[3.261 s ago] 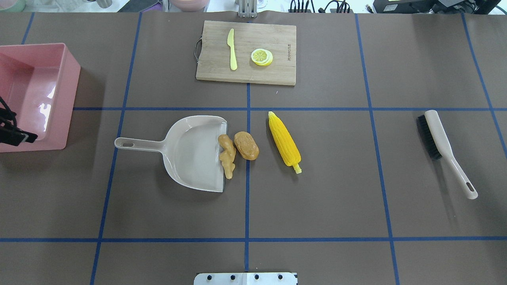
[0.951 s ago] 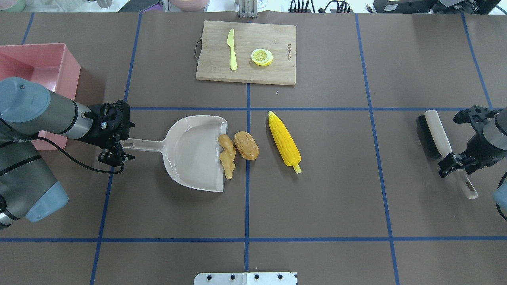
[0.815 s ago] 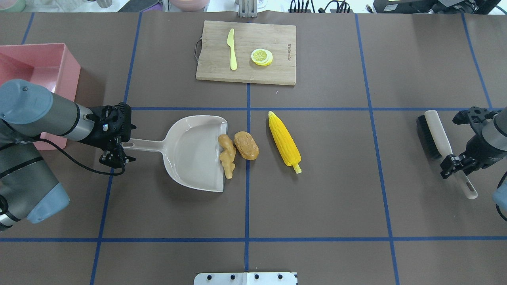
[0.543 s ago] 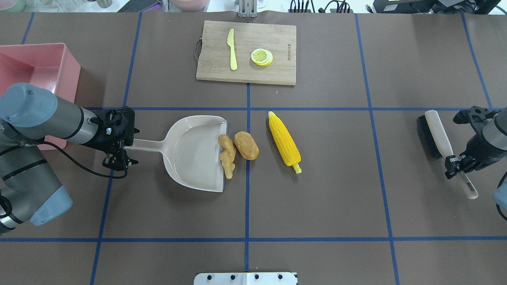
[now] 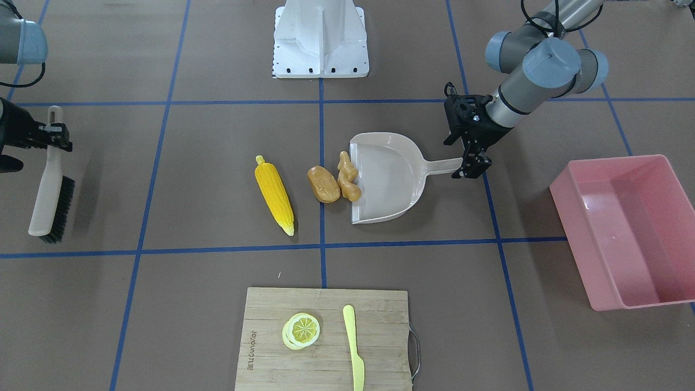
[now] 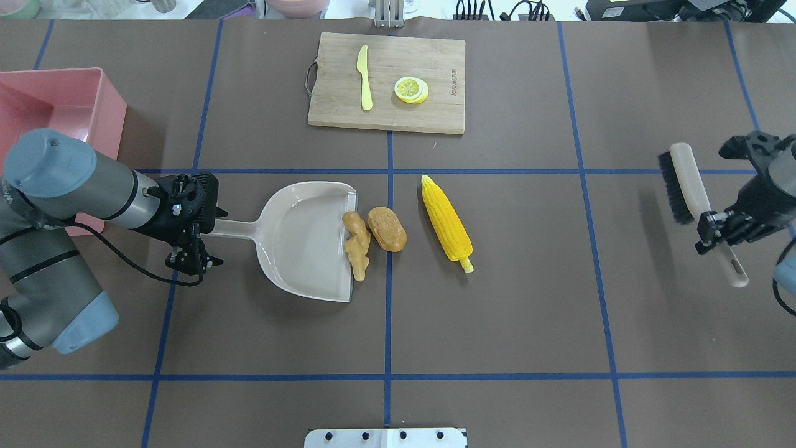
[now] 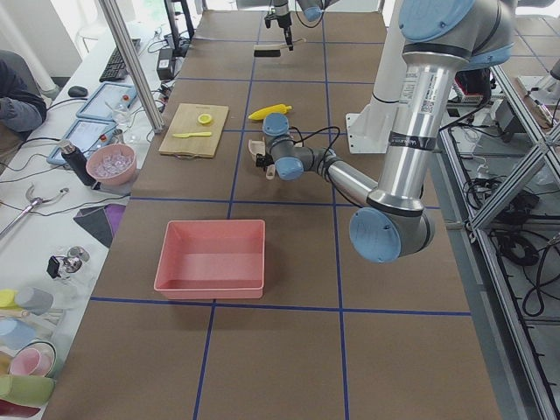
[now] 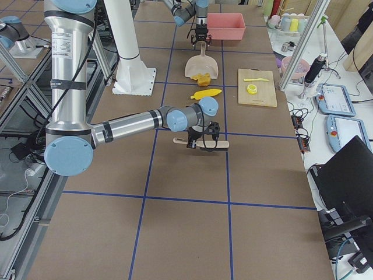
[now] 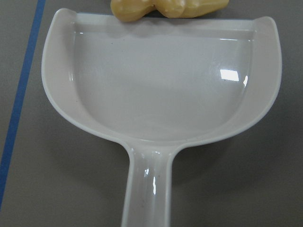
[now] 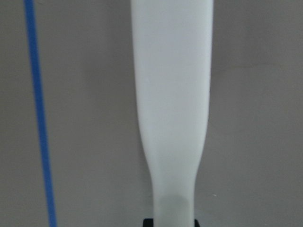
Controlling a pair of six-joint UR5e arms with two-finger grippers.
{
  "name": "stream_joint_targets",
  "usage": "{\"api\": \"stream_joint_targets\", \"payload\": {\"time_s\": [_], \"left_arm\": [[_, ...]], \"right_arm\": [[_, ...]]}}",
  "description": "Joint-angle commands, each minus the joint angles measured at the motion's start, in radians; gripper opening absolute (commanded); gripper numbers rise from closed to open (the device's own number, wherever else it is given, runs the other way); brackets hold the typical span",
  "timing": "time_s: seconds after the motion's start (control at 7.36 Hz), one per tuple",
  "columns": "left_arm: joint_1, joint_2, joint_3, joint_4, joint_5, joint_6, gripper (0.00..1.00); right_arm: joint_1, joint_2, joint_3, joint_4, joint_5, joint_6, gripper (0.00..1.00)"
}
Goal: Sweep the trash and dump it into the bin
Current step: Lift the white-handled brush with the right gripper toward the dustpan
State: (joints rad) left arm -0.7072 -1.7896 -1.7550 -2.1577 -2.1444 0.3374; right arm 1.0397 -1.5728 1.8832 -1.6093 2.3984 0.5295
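Observation:
The corn cob, the potato and the ginger root lie mid-table. The ginger rests on the lip of the beige dustpan, with the potato touching it. My left gripper is open at the end of the dustpan's handle, and the pan lies flat. The left wrist view shows the pan and the ginger. My right gripper is shut on the handle of the brush and holds it off the table. The pink bin stands at the far left, partly hidden by my left arm.
A wooden cutting board at the back centre carries a yellow knife and lemon slices. The robot's base plate is at the near edge. Blue tape lines cross the brown table.
Both arms came in to the handles. My left gripper crept right along the dustpan handle; the pan stayed put. My right gripper closed on the brush and lifted it.

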Motion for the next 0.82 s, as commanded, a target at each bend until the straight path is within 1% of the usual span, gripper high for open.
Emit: {"api": "stream_joint_targets", "payload": {"time_s": [0.0,0.14,0.27,0.41,0.54,0.68], "left_arm": [[-0.001,0.003,-0.006,0.001,-0.034,0.000,0.94],[-0.001,0.003,-0.006,0.001,-0.034,0.000,0.94],[-0.001,0.006,-0.006,0.001,-0.034,0.000,0.94],[-0.003,0.007,-0.009,0.001,-0.035,0.000,0.94],[-0.001,0.006,-0.006,0.001,-0.035,0.000,0.94],[-0.003,0.010,-0.009,-0.001,-0.035,0.000,0.94]], "right_arm": [[-0.003,0.251,0.040,-0.238,-0.013,-0.002,0.00],[-0.065,0.285,0.036,-0.239,-0.051,-0.006,0.00],[-0.101,0.318,0.022,-0.239,-0.100,-0.099,0.00],[-0.134,0.324,0.019,-0.238,-0.113,-0.147,0.00],[-0.177,0.364,0.010,-0.242,-0.140,-0.138,0.00],[-0.232,0.381,-0.015,-0.239,-0.195,-0.067,0.00]]}}
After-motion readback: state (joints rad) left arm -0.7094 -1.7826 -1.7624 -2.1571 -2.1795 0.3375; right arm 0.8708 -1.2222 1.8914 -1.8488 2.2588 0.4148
